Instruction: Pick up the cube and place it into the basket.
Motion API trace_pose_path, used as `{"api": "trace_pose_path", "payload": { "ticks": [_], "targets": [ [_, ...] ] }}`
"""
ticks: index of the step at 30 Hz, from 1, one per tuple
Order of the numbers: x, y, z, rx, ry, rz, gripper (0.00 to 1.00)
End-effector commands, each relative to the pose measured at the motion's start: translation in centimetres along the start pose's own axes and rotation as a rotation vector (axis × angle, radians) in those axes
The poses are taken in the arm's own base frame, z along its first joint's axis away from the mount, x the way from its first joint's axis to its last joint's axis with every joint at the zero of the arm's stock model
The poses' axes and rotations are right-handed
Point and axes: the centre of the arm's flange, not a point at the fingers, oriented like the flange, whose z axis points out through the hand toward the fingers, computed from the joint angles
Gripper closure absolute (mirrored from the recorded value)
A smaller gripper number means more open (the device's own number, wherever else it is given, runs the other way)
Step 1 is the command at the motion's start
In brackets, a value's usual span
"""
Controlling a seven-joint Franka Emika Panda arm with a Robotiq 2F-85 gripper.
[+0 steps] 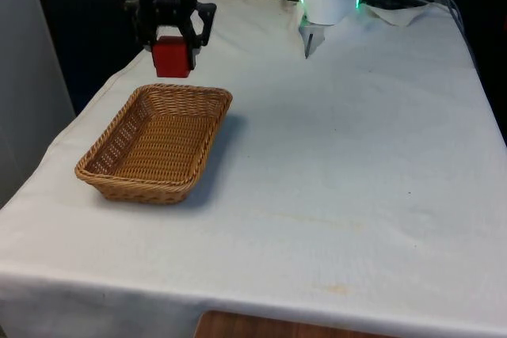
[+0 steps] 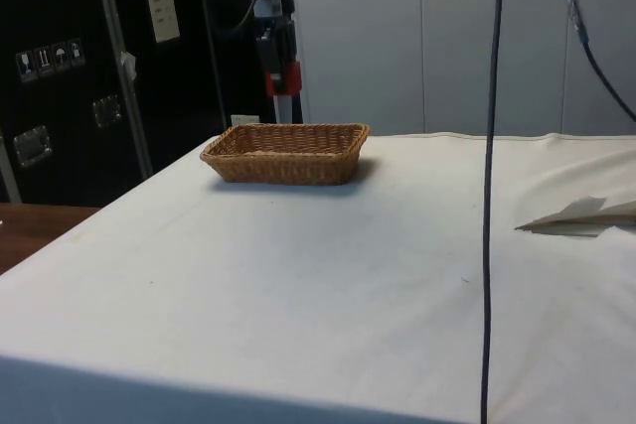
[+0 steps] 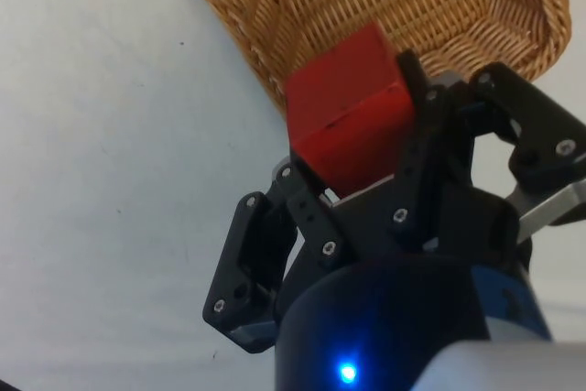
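Gripper (image 1: pixel 172 47) with red cube (image 1: pixel 171 58) above wicker basket's (image 1: pixel 119 184) far rim.

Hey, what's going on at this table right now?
The gripper holds a red cube in its jaws, up in the air above the white cloth. It hangs by the far end of a wicker basket, which has nothing in it. The cube is not yet in the basket.

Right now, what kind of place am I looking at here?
Probably a robotics lab or test bench: a gripper holds a red cube above a wicker basket on a cloth-covered table, with cables hanging.
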Motion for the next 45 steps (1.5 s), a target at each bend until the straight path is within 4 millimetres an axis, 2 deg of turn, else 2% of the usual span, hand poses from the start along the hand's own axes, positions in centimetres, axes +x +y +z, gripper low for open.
{"api": "trace_pose_path", "payload": {
  "ticks": [1, 26, 29, 32, 45],
  "targets": [
    [0.3, -0.1, 0.4, 0.005, 0.002, -0.001, 0.99],
    [1.2, -1.2, 5.5, 0.003, -0.006, 0.013, 0.99],
    [1.1, -1.1, 5.7, 0.0, -0.018, 0.013, 0.99],
    [1.1, -0.8, 7.1, 0.008, -0.009, 0.023, 0.99],
    [0.8, -0.2, 10.1, 0.02, -0.008, 0.047, 0.99]
  ]
}}
